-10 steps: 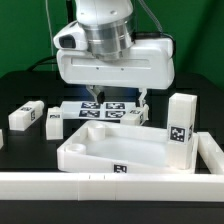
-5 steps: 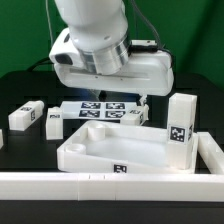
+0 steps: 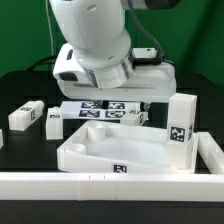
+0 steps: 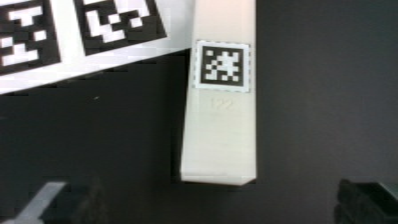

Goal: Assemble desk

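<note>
The desk's white slab [image 3: 105,152] lies rim up at the front of the black table. One white leg [image 3: 181,124] stands upright on the slab's corner at the exterior view's right. Two more legs [image 3: 25,115] [image 3: 52,122] lie on the table at the exterior view's left. In the wrist view a further leg [image 4: 221,120] with a square tag lies on the black table beside the marker board [image 4: 80,35]. My gripper [image 4: 205,206] hangs open above that leg's end, one dark finger on each side of it, touching nothing.
The marker board [image 3: 98,110] lies flat behind the slab. A long white rail [image 3: 100,186] runs along the front edge and turns up the exterior view's right [image 3: 211,150]. The arm's bulky hand [image 3: 115,85] hides the table just behind the marker board.
The arm has swung and tilted toward the exterior view's left and sunk a little lower over the marker board. The jaws have stayed open, and no part has moved.
</note>
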Motion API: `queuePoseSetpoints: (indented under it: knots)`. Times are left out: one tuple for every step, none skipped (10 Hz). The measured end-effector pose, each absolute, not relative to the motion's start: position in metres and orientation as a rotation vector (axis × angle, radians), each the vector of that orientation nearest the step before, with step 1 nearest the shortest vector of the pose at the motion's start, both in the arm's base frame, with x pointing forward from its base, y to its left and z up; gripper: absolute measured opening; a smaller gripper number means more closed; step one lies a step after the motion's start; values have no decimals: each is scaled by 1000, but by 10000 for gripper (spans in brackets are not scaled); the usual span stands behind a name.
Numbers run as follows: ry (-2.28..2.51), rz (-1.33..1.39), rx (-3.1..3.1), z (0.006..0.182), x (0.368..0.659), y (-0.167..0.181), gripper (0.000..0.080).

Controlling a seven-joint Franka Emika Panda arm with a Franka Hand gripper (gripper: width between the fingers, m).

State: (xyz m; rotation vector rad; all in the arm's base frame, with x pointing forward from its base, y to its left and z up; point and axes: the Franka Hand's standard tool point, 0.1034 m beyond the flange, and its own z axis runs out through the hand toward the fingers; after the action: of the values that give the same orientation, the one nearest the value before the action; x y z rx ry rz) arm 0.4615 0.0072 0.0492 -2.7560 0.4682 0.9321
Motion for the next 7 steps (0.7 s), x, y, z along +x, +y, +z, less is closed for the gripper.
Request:
queuePoseSetpoints:
  knots:
    - [468, 943, -2752, 49, 460, 7, 649]
    - [467, 951, -2750, 46, 459, 8, 649]
    - [460, 937, -2762, 42, 459, 11, 649]
    - [454, 970, -2749, 41, 455, 13, 649]
    - [445, 1036, -2719, 43, 452, 15, 649]
    - [436, 1142, -2666, 42, 449, 15, 649]
    - [427, 1225, -2623, 39, 448, 15, 649]
